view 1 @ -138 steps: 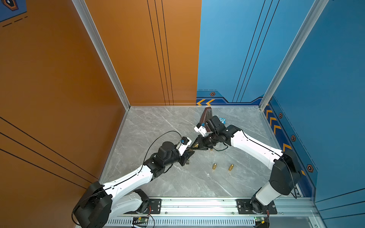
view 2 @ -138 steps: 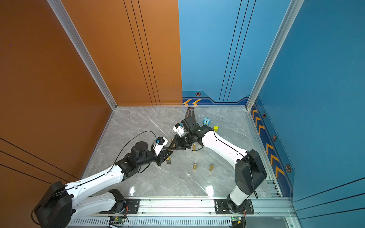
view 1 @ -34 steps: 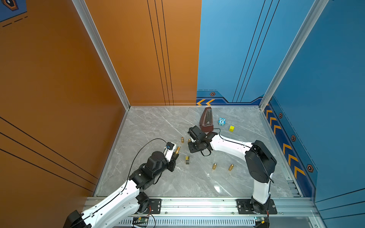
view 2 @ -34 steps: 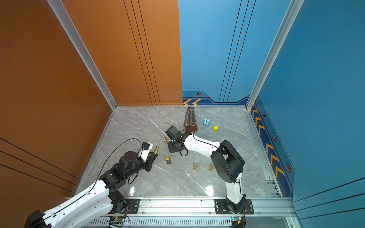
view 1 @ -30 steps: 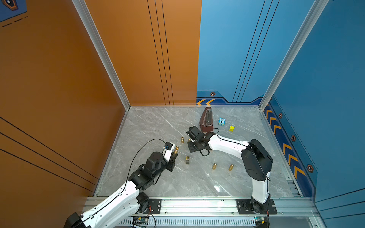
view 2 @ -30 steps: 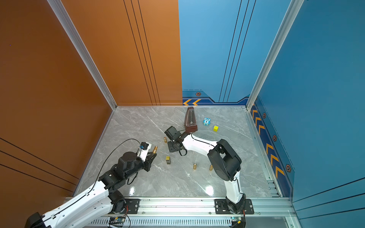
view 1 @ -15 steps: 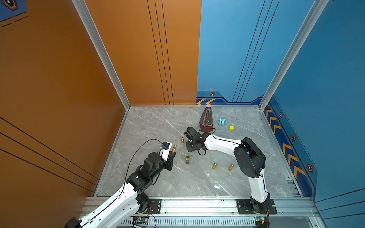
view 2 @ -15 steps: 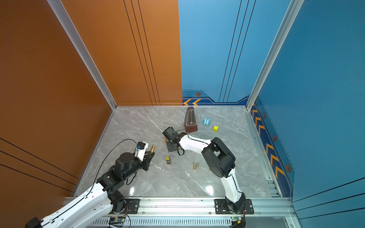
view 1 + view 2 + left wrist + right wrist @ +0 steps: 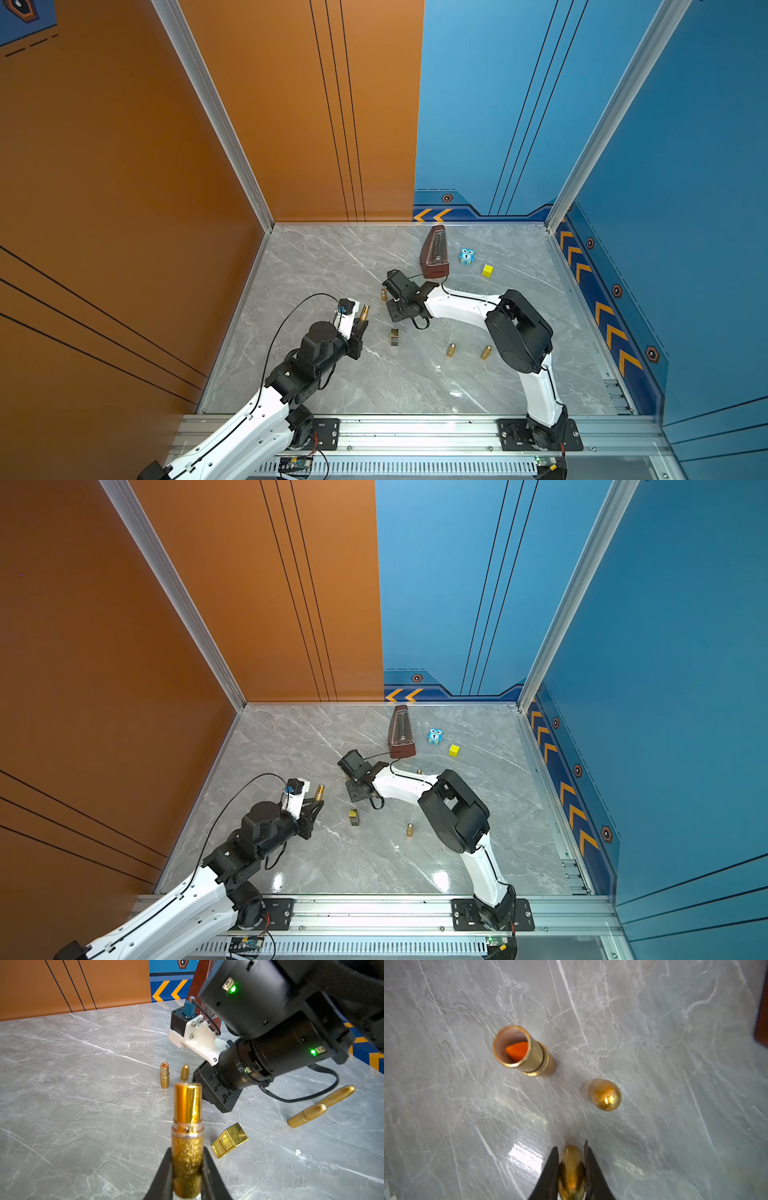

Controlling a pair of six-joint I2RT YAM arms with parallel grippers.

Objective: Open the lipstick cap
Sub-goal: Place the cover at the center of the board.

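Note:
My left gripper (image 9: 187,1150) is shut on the glittery base of a gold lipstick (image 9: 188,1118), whose shiny uncapped tube points up and away. In both top views this lipstick (image 9: 364,312) (image 9: 319,791) is held at the left of the marble floor. My right gripper (image 9: 571,1150) is shut on a gold bullet-shaped cap (image 9: 571,1169), which points down at the floor. The right wrist (image 9: 405,297) hangs right of the left gripper, well apart from it.
An open lipstick (image 9: 521,1051) showing orange stands beside an upright gold cap (image 9: 605,1095). A square gold piece (image 9: 394,336) and two capped gold lipsticks (image 9: 451,350) (image 9: 485,352) stand in front. A metronome (image 9: 434,253), blue owl cube (image 9: 466,255) and yellow cube (image 9: 487,270) stand behind.
The two grippers, together several seconds ago, now stand apart. In the last second the left arm drew left with the lipstick and the right arm shifted slightly left with the cap.

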